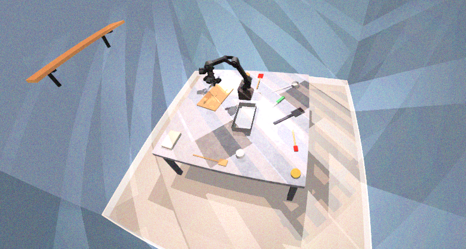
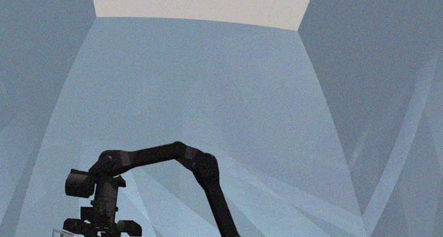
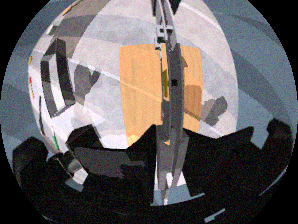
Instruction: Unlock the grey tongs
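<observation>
My gripper (image 1: 213, 83) (image 3: 161, 127) is shut on the grey tongs (image 3: 176, 100), with the hand pointing down. The tongs run lengthwise through the middle of the wrist view, between the fingers, and their arms look close together. One end of them shows at the bottom left of the exterior view (image 2: 68, 233). Their exact tilt and the lock's state cannot be told. The wooden board (image 1: 205, 104) (image 3: 136, 100) lies on the table below the held tongs. The roasting tin (image 1: 241, 128) (image 3: 48, 85) stands beside the board, with nothing across it.
A green-handled tool (image 1: 280, 100), a black spatula (image 1: 288, 116), a red-ended tool (image 1: 295, 148) and a ladle (image 1: 295, 84) lie beyond the tin. A wooden spatula (image 1: 222, 162), a white round piece (image 1: 240, 153), a pale block (image 1: 171, 140) and a yellow disc (image 1: 295, 173) are near the table's near edge.
</observation>
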{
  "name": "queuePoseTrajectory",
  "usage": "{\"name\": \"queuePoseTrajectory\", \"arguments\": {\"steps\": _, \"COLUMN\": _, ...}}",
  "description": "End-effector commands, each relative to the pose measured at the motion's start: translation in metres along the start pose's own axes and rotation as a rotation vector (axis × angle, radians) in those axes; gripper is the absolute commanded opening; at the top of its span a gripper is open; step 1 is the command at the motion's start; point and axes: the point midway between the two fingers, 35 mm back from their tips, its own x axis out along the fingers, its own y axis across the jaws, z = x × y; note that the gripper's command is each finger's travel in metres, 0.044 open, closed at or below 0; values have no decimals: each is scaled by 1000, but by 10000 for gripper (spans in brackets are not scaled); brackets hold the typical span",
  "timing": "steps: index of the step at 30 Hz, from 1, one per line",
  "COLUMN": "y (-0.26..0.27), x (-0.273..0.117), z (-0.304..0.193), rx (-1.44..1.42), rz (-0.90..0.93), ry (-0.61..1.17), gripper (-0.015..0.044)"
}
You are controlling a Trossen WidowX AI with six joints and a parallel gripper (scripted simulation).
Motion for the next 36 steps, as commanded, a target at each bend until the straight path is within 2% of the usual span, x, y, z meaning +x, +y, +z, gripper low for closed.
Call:
{"name": "queuePoseTrajectory", "arguments": {"steps": 1, "y": -2, "x": -4, "z": -2, "rx": 11, "rz": -13, "ry": 29, "gripper": -150}}
{"name": "queuePoseTrajectory", "arguments": {"steps": 10, "y": -2, "x": -1, "z": -2, "rx": 11, "rz": -13, "ry": 29, "gripper": -150}}
{"name": "queuePoseTrajectory", "arguments": {"steps": 36, "y": -7, "x": 41, "z": 0, "rx": 10, "rz": -12, "ry": 28, "gripper": -150}}
